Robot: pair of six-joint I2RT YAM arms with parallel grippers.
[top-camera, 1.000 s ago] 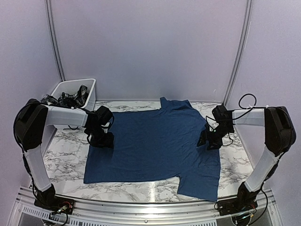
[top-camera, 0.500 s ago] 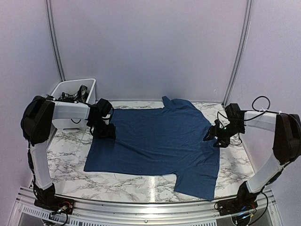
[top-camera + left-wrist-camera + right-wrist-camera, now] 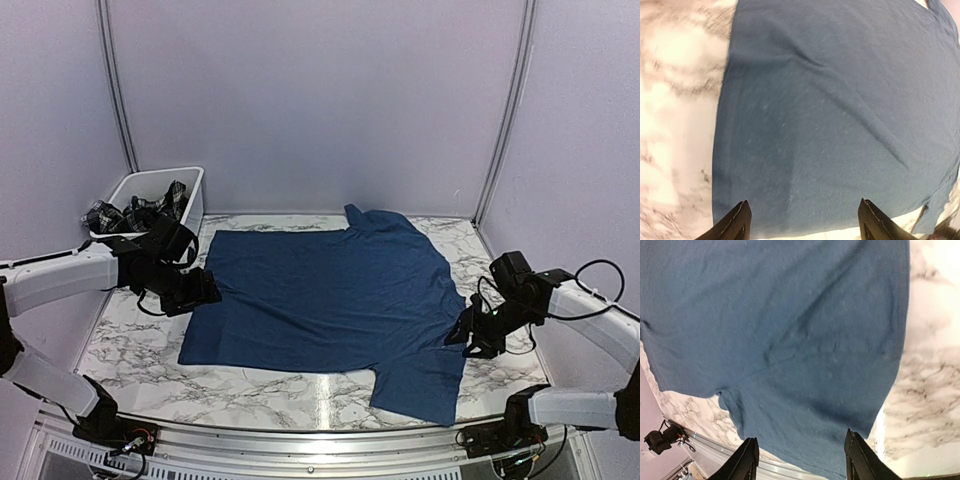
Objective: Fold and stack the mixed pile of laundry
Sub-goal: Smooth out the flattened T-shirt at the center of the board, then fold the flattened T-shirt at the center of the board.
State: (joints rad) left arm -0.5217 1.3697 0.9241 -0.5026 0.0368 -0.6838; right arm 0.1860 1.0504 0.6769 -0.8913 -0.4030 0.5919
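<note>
navy blue short-sleeved cloth t-shirt (image 3: 320, 295) lies spread flat on the white marble-patterned table (image 3: 130, 350), between the two sets of jaws. the left gripper (image 3: 200, 290) is low at one short edge of the shirt and the right gripper (image 3: 468, 335) is low at the opposite edge. each has the cloth straight ahead of its fingertips, reaching away toward the other arm, so the shirt's long axis runs from one gripper to the other. the straight hem seems to be the edge at the left gripper and the shoulders the end at the right gripper. one sleeve sticks out to the near side beside the right jaws, the other toward the far wall. neither arm is clearly nearer; each has its own end.

in the left wrist view the fingers (image 3: 735, 225) stand wide apart with bare cloth between and beyond them, nothing pinched. the right wrist view shows the same: fingers (image 3: 747, 460) spread wide over the sleeve end, holding nothing. whether the tips touch the cloth cannot be told.

the black-and-white plaid garment (image 3: 140, 212) is bunched in the white plastic bin (image 3: 195, 180), behind the left gripper and apart from the shirt.

as i judge it, a fold would start with each gripper closing on the edge directly ahead of it.
</note>
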